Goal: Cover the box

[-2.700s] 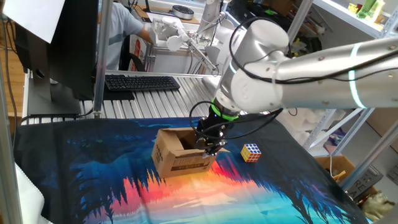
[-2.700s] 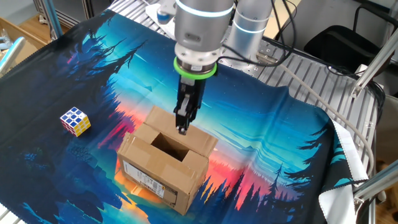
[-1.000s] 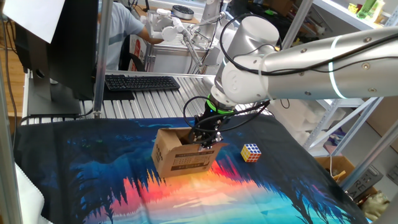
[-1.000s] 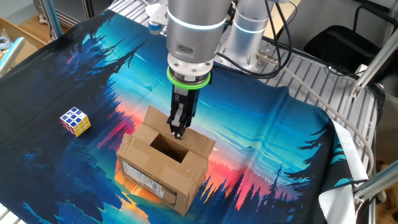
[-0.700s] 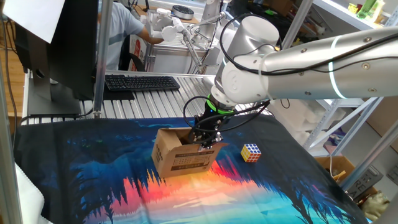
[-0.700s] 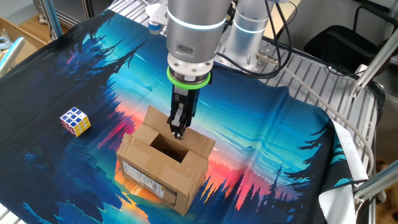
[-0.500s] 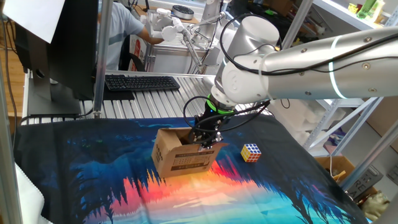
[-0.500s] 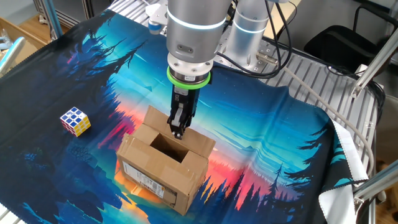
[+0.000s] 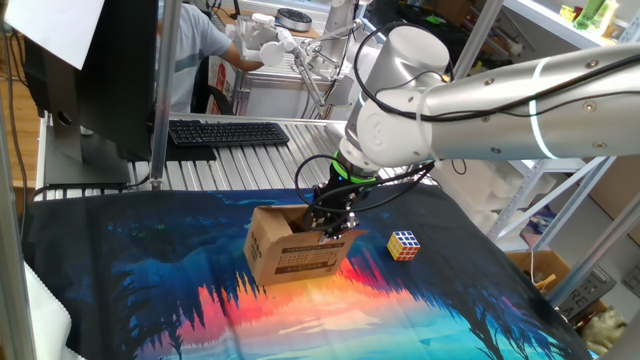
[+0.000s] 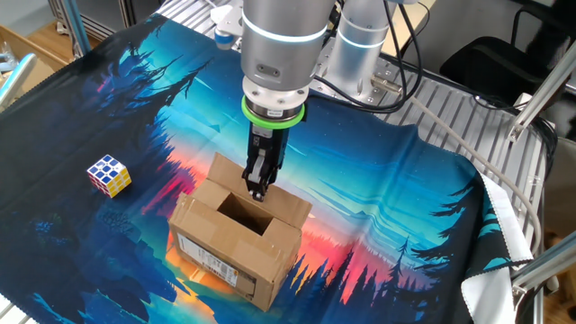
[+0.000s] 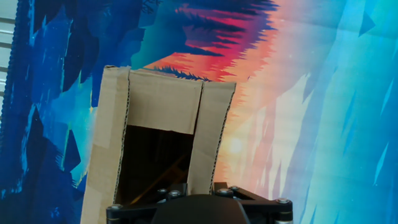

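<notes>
From one fixed view, the box (image 9: 290,256) sat mid-bench on the colourful forest-print cloth (image 9: 150,280), printed side facing near. The fingers (image 9: 331,233) pointed down at its top right edge; a Rubik's cube (image 9: 403,244) lay to the right, apart from the box.

In the other fixed view, the fingers (image 10: 256,192) stood narrow at the far edge of the box (image 10: 236,241), over its dark opening; whether they pinched a flap, I could not tell.

The hand view showed the box (image 11: 163,118) with three flaps around the dark opening.
</notes>
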Available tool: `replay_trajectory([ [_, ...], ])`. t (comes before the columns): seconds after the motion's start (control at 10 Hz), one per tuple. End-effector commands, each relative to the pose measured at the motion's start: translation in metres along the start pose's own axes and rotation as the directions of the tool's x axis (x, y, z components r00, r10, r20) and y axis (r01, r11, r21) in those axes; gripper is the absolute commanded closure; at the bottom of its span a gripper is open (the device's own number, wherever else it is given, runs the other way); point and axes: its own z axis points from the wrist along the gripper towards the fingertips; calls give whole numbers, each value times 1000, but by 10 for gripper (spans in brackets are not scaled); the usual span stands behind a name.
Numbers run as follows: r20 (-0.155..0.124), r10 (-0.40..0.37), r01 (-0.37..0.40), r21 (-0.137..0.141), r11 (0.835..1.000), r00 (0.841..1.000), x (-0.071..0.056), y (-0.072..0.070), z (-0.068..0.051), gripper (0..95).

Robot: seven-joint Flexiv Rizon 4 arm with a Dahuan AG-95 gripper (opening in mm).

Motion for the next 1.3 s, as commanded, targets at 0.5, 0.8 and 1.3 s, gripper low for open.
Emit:
replay_trajectory([
  [0.5, 16, 64, -65, 91, 994, 998, 3, 67, -21, 570],
  [0.8, 12, 65, -66, 90, 994, 998, 3, 67, -21, 570],
  [1.3, 4, 64, -64, 85, 994, 998, 3, 66, -20, 570],
])
